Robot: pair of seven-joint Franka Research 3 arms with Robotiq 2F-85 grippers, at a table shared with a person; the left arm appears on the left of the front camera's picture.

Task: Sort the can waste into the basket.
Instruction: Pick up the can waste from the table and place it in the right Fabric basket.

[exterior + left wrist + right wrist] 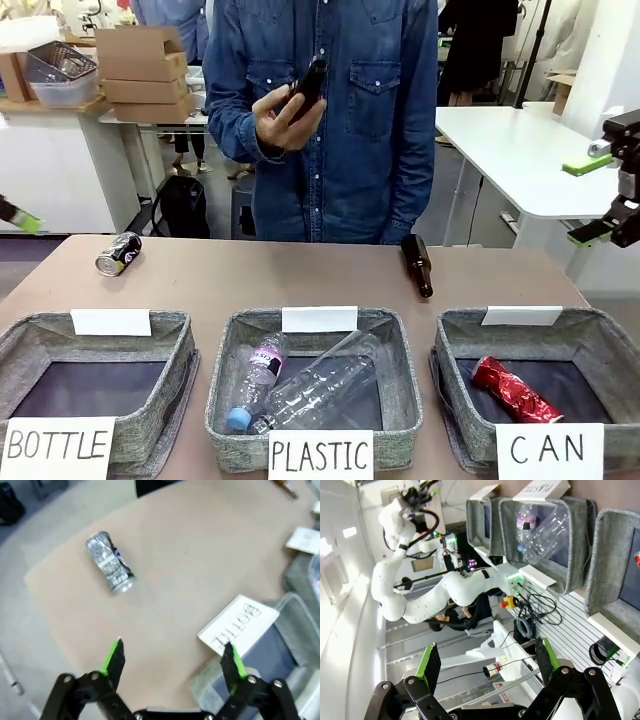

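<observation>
Half done, by the look of the desk [300,285]: red can [515,390] already lying crumpled in the CAN basket [600,340] at the near right corner. Not yet sorted: the dark can [118,253], on its side near the far left corner, clear of every basket.

Nearer by far to the left gripper [174,647], spread wide and holding nothing, hovering over the left edge just beside the BOTTLE basket [295,610]. From that wrist, found ahead and toward the upper left, well apart from the fingertips, with bare desk between. Long axis slanting from upper left to lower right in that view, silver end toward the gripper (so neither along nor square to the line between the pads). Probably calls for a reach forward and a roll of the wrist before closing across the can's narrow body.

Right gripper [595,200] likewise parted and empty, raised beyond the right edge, the whole desk away from the dark can, though close to the CAN basket. Means a long carry from far left corner to near right corner if taken by the left arm.

Also about: a brown bottle [417,265] lying toward the far right edge, and a second brown bottle [308,85] in the person's hand [275,118] (neither of concern for cans).
</observation>
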